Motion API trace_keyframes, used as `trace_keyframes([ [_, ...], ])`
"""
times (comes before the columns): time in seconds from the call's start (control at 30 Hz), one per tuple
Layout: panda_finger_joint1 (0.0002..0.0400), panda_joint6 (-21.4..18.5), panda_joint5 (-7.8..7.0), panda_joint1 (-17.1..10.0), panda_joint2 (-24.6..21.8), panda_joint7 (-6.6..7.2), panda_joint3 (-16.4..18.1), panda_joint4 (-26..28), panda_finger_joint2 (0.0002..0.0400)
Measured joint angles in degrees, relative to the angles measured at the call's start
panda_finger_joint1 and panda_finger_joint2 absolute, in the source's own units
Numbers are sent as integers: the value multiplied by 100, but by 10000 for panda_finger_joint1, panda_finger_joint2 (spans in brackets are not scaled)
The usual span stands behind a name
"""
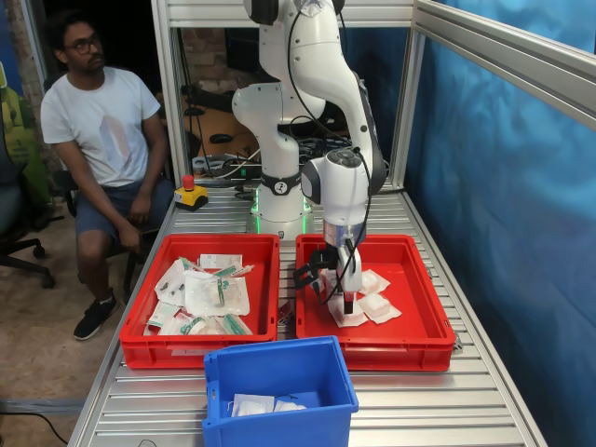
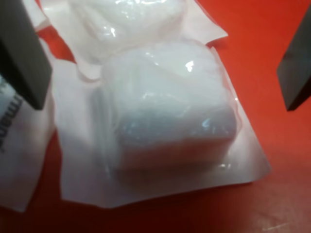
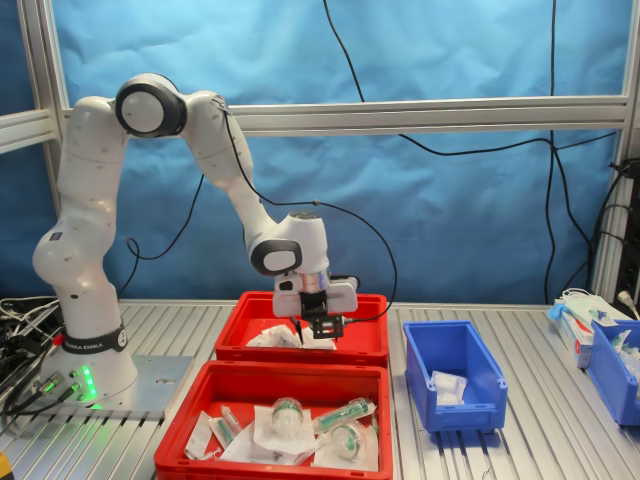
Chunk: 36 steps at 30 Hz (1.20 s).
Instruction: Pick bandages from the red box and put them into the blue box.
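Gripper: the gripper (image 1: pixel 345 296) hangs low inside the red box (image 1: pixel 416 328), fingers pointing down, spread wide and holding nothing; in the wrist view its two dark fingers (image 2: pixel 22 53) stand at either side of a packet without touching it.
Bandage under the tool: a puffy white bandage (image 2: pixel 167 109) lies flat on the red floor, directly between the open fingers, its clear wrapper flange spread all round.
Axis: the packet is nearly square, so no long axis can be told; one wrapper corner points toward the camera's near edge.
Other bandages: a second packet (image 2: pixel 126 19) overlaps the first packet's far edge; in the first exterior view several bandages (image 1: pixel 372 303) cluster round the fingertips.
Blue box: the blue box (image 1: pixel 279 372) sits at the counter's front edge in the first exterior view, with white packets (image 1: pixel 256 404) inside.
Other tray: a second red tray (image 1: pixel 149 335) of green-printed wrappers (image 1: pixel 216 293) stands beside the red box.
Only in wrist view: the clearance between fingers and packet.
Only in first exterior view: a seated man (image 1: pixel 102 149) beside the counter's left side.
In both exterior views: the arm's base (image 3: pixel 90 350) at the counter's end.
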Motion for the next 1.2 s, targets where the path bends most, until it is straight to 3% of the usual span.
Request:
trace_keyframes([
  [1.2,400,0,0,1,733,0,-2,677,400],
])
